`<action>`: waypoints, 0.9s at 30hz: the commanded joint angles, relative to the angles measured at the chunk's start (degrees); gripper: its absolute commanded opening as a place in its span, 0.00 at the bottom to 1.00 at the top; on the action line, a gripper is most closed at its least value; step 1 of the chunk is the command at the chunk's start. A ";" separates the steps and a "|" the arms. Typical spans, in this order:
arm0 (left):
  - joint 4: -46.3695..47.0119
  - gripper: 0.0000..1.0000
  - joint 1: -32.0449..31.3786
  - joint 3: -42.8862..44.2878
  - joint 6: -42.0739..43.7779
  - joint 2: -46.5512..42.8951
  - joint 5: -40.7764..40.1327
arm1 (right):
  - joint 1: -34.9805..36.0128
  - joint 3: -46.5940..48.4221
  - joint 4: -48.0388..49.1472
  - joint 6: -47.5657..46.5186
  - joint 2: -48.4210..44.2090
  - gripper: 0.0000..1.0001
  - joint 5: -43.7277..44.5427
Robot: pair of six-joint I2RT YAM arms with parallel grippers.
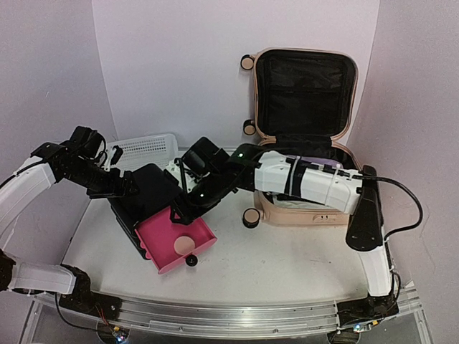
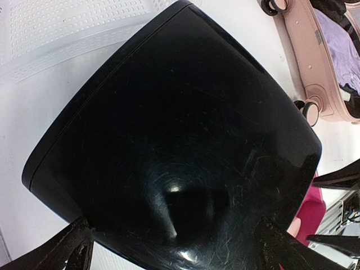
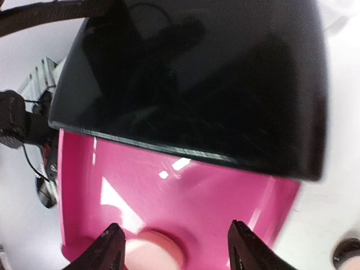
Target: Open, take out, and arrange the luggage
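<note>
The luggage lies open at the right rear of the table, its lid standing upright and showing black lining. Purple cloth lies inside the lower shell. My right gripper hangs open over a pulled-out pink drawer. A pale round object lies in that drawer, low by the left finger. My left gripper is open wide against the black drawer box, one finger at each side of its near end.
A white mesh basket lies behind the black box. The drawer juts toward the table's front with a black knob. A suitcase wheel stands just right of the drawer. The right arm crosses over the suitcase.
</note>
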 commanded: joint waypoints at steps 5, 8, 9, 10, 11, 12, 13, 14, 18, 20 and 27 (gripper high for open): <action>1.28 0.99 0.11 0.88 1.19 -0.56 1.42 | -0.90 -15.87 -4.36 -3.06 -18.56 0.73 8.69; 1.27 0.99 0.13 2.01 1.63 0.27 1.60 | -0.30 -23.55 -4.10 -1.30 -22.12 0.73 5.97; 1.29 0.99 0.10 2.42 1.73 0.49 1.68 | 0.16 -26.20 -3.29 -0.53 -23.13 0.73 5.39; 1.29 0.99 0.13 2.68 1.78 0.84 1.73 | 0.91 -28.46 -2.28 -0.15 -23.87 0.73 5.19; 1.31 1.00 0.08 2.98 1.79 1.12 1.74 | 1.80 -30.59 -1.28 0.09 -24.29 0.72 5.40; 1.41 0.99 0.12 3.30 1.86 1.41 1.80 | 2.72 -32.22 -0.63 0.15 -24.46 0.72 5.74; 1.36 0.99 0.07 3.52 1.87 1.74 1.87 | 3.68 -33.48 0.24 0.07 -24.56 0.72 5.89; 1.39 0.99 0.12 3.85 1.94 2.00 2.02 | 4.54 -34.84 1.89 0.05 -24.63 0.73 5.79; 1.41 0.99 0.05 4.71 2.04 2.93 2.56 | 6.44 -40.10 11.10 3.11 -24.47 0.75 5.50; 1.42 0.99 0.13 4.72 2.05 3.15 2.74 | 7.03 -41.75 15.93 5.10 -23.91 0.75 5.45; 1.55 0.99 0.09 2.82 1.03 2.41 3.05 | 8.56 -45.39 33.04 10.02 -20.57 0.75 10.29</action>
